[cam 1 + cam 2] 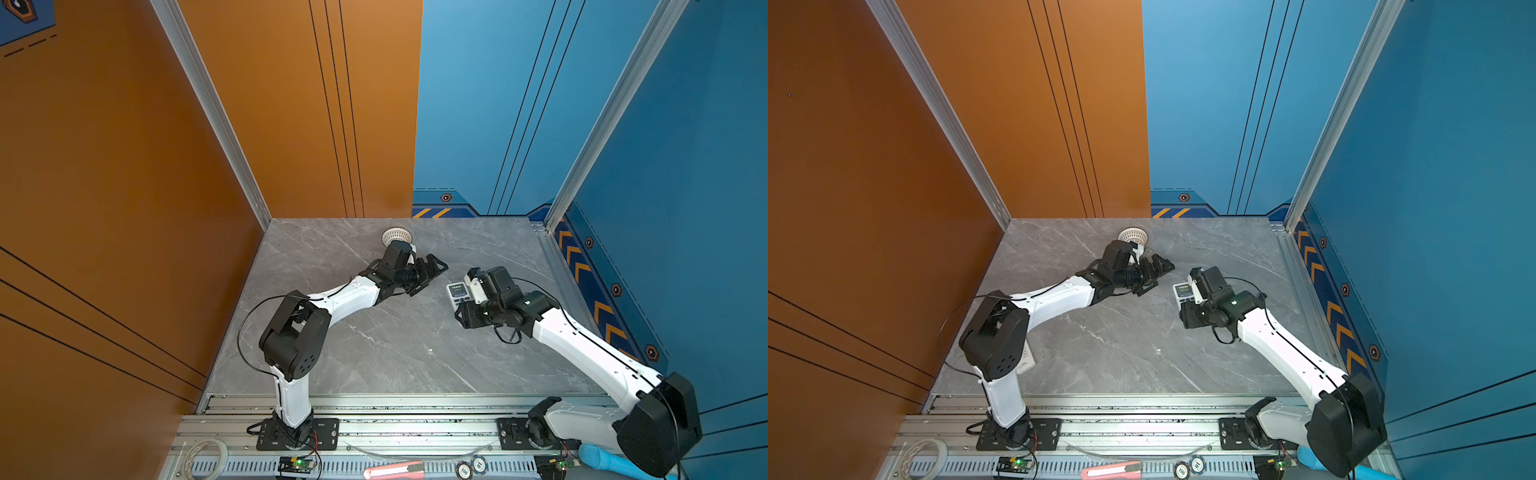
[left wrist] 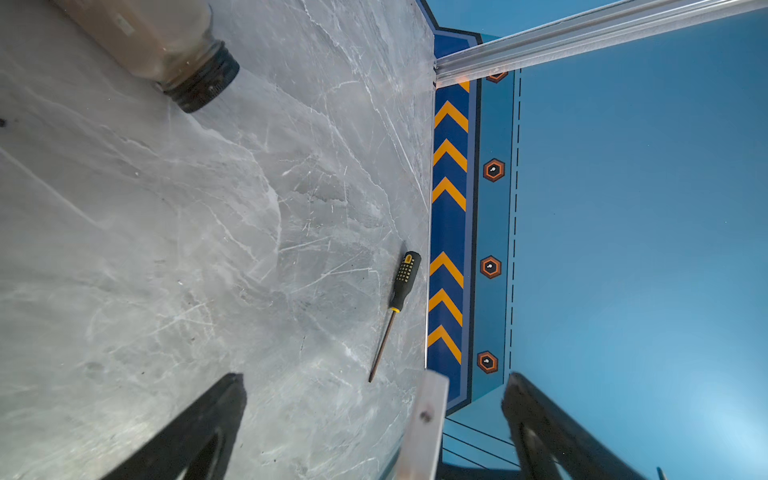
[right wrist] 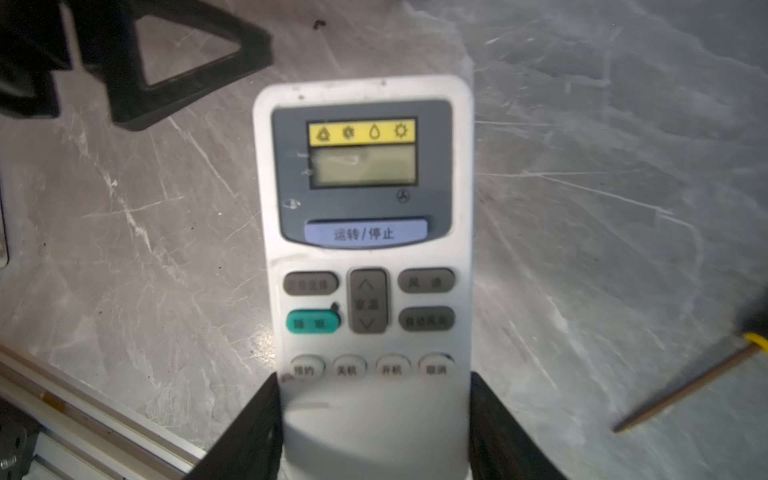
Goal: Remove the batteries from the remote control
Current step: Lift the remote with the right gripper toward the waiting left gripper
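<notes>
One grey marble tabletop (image 1: 395, 353); orange wall (image 1: 104, 166), blue wall (image 1: 685, 166).

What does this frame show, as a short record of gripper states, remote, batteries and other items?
right gripper: shut on the remote, button face toward the wrist camera
left gripper: open, empty
batteries: none visible
screwdriver: lying on the table, untouched
other: jar with a black cap; white mesh basket at the far side
</notes>
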{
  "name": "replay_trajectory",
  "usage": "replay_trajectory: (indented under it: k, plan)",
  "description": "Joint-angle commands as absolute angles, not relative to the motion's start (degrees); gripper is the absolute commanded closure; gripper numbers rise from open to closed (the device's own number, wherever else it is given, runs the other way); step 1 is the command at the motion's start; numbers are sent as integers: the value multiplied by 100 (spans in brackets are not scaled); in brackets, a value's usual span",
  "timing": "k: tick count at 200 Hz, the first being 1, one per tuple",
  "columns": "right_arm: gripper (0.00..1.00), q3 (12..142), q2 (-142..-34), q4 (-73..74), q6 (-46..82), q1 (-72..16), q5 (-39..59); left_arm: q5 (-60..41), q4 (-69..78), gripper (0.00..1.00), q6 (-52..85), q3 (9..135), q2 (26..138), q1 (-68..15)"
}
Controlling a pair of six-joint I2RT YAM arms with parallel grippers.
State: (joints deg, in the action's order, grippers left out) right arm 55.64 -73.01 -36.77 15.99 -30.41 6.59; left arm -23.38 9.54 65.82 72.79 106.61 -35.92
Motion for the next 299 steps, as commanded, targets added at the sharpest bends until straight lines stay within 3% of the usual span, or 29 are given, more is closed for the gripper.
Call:
replay_trajectory:
  k: [1, 87, 177, 220, 238, 248, 265, 278, 299]
  plan:
    - [53, 5845, -7527, -3507, 1415, -3247, 884, -2451, 1447, 6, 6948, 7062, 10739, -3604]
    - [54, 6282, -8042, -3480, 1195, -3404, 1133, -2701, 1941, 48, 7260, 6541, 10910, -3621]
    - [55, 6421, -8474, -3485, 1205, -3250, 1160, -2811, 2203, 52, 7486, 6230, 10652, -3668]
    - [53, 6592, -8707, -3525, 1394, -3219, 1059, -2789, 2620, 80, 7694, 6091, 10753, -3675]
    - [39, 6610, -8736, -3511, 1483, -3226, 991, -2804, 2628, 88, 7699, 6067, 10741, -3626]
    - [26, 6625, -8736, -3516, 1506, -3226, 990, -2801, 2647, 89, 7691, 6043, 10708, -3574]
    - [15, 6658, -8655, -3504, 1593, -3211, 880, -2735, 2690, 91, 7689, 5970, 10620, -3494]
    - [1, 6662, -8493, -3418, 1724, -3185, 853, -2683, 2685, 92, 7698, 5943, 10569, -3429]
    - [0, 6584, -8156, -3137, 2103, -3099, 912, -2635, 2689, 92, 7647, 5963, 10513, -3358]
